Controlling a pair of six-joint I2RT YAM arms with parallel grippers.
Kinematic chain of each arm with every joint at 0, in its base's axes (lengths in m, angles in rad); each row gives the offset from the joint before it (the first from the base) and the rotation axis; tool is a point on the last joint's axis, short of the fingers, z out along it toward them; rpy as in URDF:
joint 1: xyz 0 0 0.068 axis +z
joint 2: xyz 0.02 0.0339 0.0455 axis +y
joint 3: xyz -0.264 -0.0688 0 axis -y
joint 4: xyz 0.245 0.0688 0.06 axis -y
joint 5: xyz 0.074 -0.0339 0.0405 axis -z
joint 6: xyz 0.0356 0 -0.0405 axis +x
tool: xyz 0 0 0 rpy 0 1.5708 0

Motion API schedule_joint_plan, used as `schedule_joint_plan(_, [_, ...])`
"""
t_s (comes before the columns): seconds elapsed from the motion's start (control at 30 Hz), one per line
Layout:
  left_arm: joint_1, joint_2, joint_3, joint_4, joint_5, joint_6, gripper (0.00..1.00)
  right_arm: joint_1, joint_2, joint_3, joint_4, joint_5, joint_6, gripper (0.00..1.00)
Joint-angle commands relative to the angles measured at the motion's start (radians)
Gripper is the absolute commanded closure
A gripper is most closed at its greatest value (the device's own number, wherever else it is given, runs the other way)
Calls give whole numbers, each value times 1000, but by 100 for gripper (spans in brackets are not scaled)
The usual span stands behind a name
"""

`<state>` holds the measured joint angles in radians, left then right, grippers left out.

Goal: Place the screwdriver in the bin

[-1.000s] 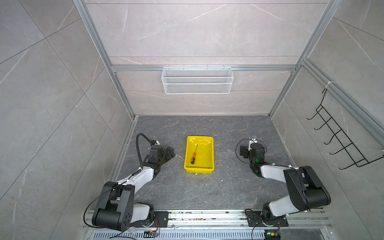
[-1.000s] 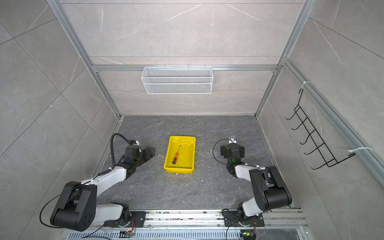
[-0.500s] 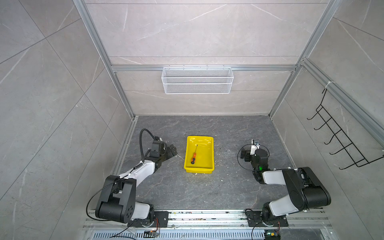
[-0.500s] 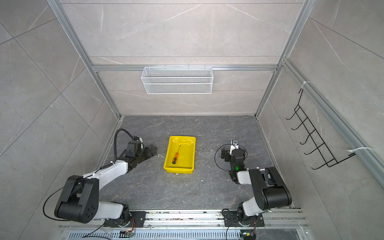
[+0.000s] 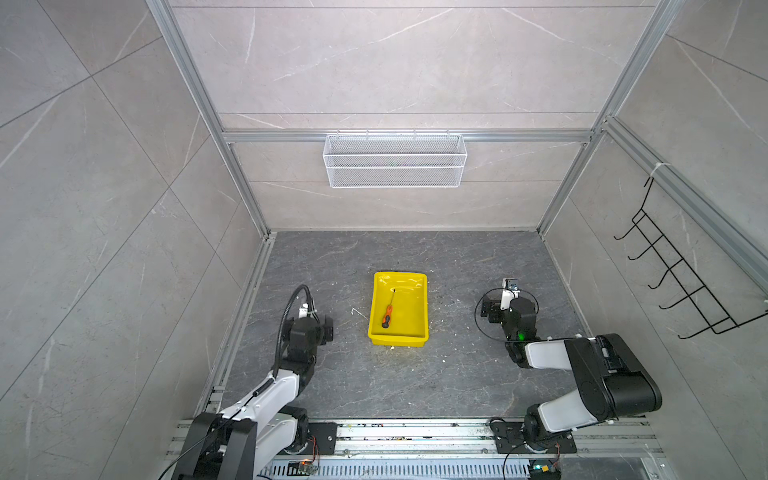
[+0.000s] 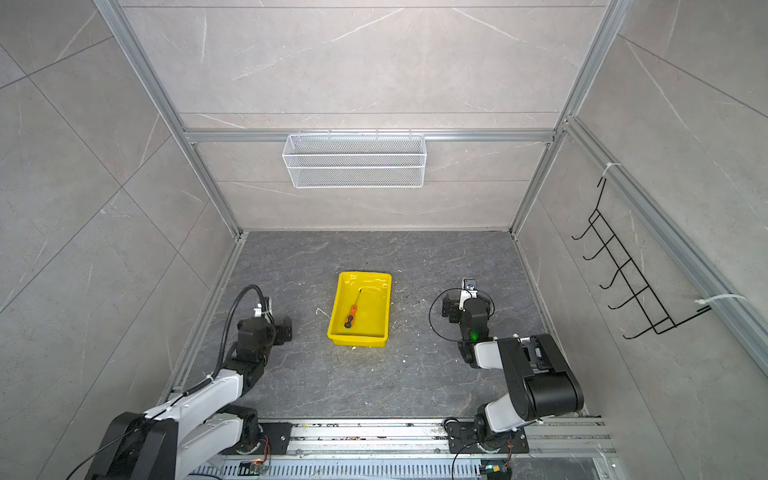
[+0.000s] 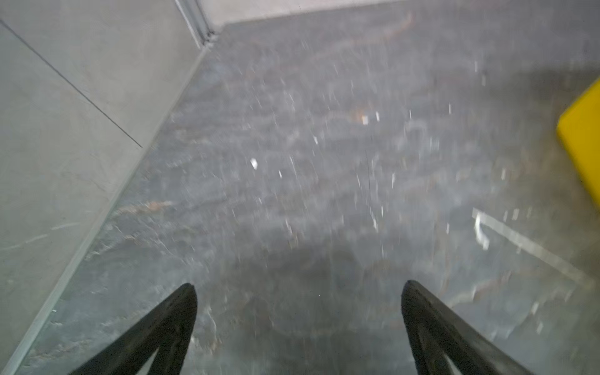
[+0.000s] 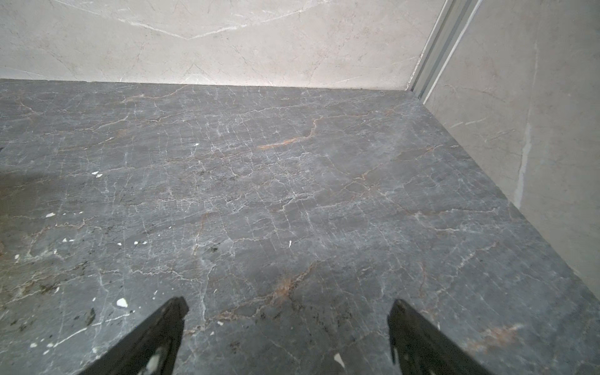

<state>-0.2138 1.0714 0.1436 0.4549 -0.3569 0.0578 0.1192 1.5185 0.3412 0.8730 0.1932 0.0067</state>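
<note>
The screwdriver (image 5: 388,316) (image 6: 352,314), orange handle with a thin dark shaft, lies loose inside the yellow bin (image 5: 412,307) (image 6: 376,305) at the middle of the floor, seen in both top views. My left gripper (image 7: 298,287) (image 5: 309,324) stands open and empty to the left of the bin, low over bare floor. A corner of the bin (image 7: 581,136) shows at the edge of the blurred left wrist view. On the other side of the bin, my right gripper (image 8: 287,303) (image 5: 509,306) is open and empty, also over bare floor.
A white wire mesh basket (image 5: 395,160) hangs on the back wall. A black hook rack (image 5: 681,274) is on the right wall. A thin white strip (image 5: 357,311) (image 7: 519,240) and small white flecks lie on the dark stone floor near the bin.
My left gripper has drawn back from the bin's left side toward the front and turned to face the back wall. The right gripper has pulled back slightly. The screwdriver and bin have not moved.
</note>
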Motion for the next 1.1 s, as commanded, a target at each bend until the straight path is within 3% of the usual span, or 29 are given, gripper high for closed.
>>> schedule_joint_plan(0.0, [1, 29, 18, 300, 13, 162, 0, 4, -1, 10, 24, -6, 4, 0])
schedule_joint_plan(0.1, [17, 79, 94, 211, -35, 113, 0, 5, -1, 10, 22, -6, 3, 0])
schedule_joint_plan(0.23, [57, 180, 96, 376, -100, 31, 0, 5, -1, 10, 24, -6, 4, 0])
schedule_joint_plan(0.4, [120, 277, 113, 459, -28, -39, 0, 5, -1, 10, 23, -6, 4, 0])
schedule_joint_plan(0.53, [176, 479, 150, 617, 30, -36, 0, 5, -1, 10, 23, -5, 4, 0])
schedule_joint_plan(0.6, [191, 414, 184, 436, 71, -80, 0, 5, -1, 10, 23, -5, 4, 0])
schedule_joint_plan(0.67, [200, 450, 186, 495, 90, -59, 0, 4, -1, 9, 23, -5, 4, 0])
schedule_joint_plan(0.73, [201, 427, 196, 425, 103, -70, 0, 5, -1, 10, 23, -6, 3, 1])
schedule_joint_plan(1.07, [202, 431, 192, 442, 100, -68, 0, 5, 3, 17, 18, -7, 4, 0])
